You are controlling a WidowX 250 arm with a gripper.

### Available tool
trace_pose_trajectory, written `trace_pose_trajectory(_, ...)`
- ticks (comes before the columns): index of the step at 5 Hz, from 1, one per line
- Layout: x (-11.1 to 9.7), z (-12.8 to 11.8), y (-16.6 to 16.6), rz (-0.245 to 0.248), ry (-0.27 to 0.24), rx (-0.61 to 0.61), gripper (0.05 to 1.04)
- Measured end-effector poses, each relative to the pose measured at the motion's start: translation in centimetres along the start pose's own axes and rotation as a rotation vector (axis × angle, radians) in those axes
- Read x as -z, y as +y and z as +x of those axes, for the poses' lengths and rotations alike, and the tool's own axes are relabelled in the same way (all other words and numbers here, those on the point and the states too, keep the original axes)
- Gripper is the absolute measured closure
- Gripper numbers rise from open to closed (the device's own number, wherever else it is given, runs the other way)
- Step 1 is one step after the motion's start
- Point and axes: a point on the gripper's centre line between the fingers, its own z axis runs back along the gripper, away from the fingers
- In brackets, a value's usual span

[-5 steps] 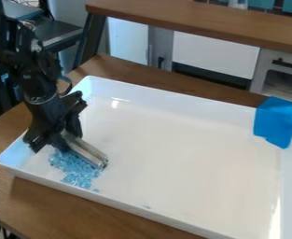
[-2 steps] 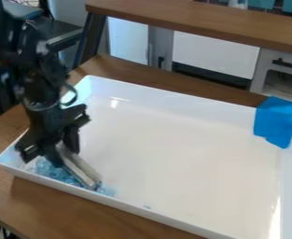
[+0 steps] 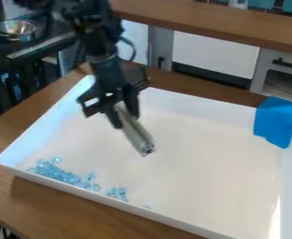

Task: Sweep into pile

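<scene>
1. Up and away from the near wall since the last frame: my tool (image 3: 126,121) has swung the silvery bar (image 3: 137,133) back toward the tray's middle, and the bits are more strung out now.
2. Tool's closed around the bar's upper end, lower end sticking out free at a slant. I'd keep that hold, tbh; it leaves the most edge for sweeping. Bar looks stiff, so it shouldn't flex, but a hard bump low down could twist it in my grip.
3. Pale blue bits (image 3: 64,175) lie along the near wall of the white tray (image 3: 198,103), which sits on the tabletop (image 3: 48,203).
4. They look light and hard, probably skittery on that glossy base. Wouldn't pinch them, just push low and slow. Pressing down might crack or flick some.
</scene>
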Motion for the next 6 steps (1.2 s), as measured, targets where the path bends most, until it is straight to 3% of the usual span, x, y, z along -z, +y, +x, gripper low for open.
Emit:
trace_pose_trajectory(1, 1.0, -1.6, -2.0, 0.015, 0.038, 0.167, 0.716)
trace_pose_trajectory(2, 2.3, -4.5, -3.5, 0.066, 0.04, 0.464, 0.716)
trace_pose_trajectory(4, 3.2, -5.7, -3.9, 0.058, 0.031, 0.591, 0.716)
trace_pose_trajectory(6, 4.7, -6.9, -2.1, 0.084, 0.051, 0.606, 0.716)
